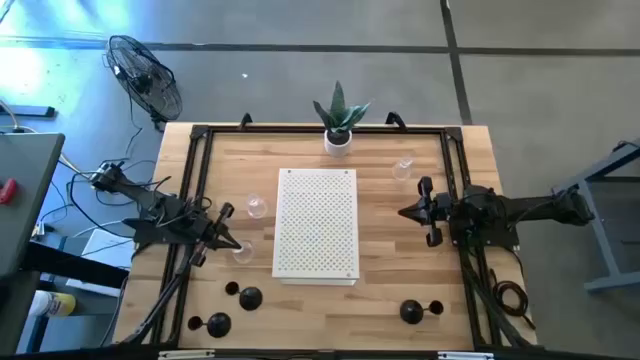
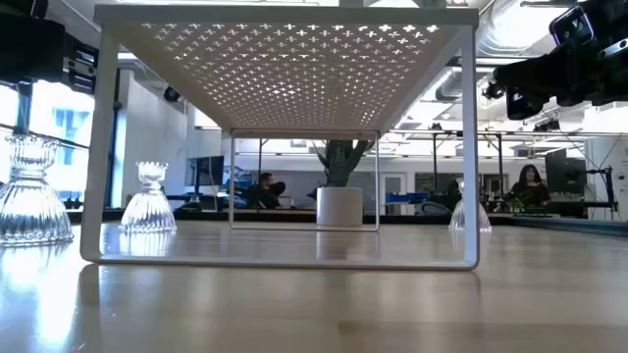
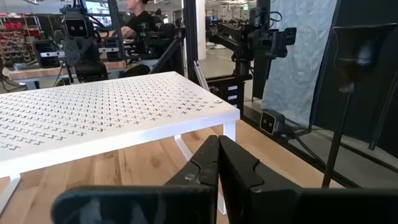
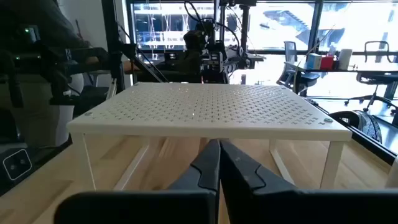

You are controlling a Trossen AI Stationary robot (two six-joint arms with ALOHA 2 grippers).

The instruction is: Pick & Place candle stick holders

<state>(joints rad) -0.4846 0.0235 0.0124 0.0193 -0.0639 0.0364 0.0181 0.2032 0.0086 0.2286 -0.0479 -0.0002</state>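
Black holders (image 1: 247, 297) and glass ones (image 1: 257, 208) untouched on bench (image 1: 380, 270); we judge pick not begun. Left hand (image 1: 228, 243), right hand (image 1: 405, 212) both closed, empty. Next: open, reach nearest holder.

Left gripper (image 1: 238, 243) fingers pressed together, right gripper (image 1: 404, 212) likewise, both arms hovering, empty
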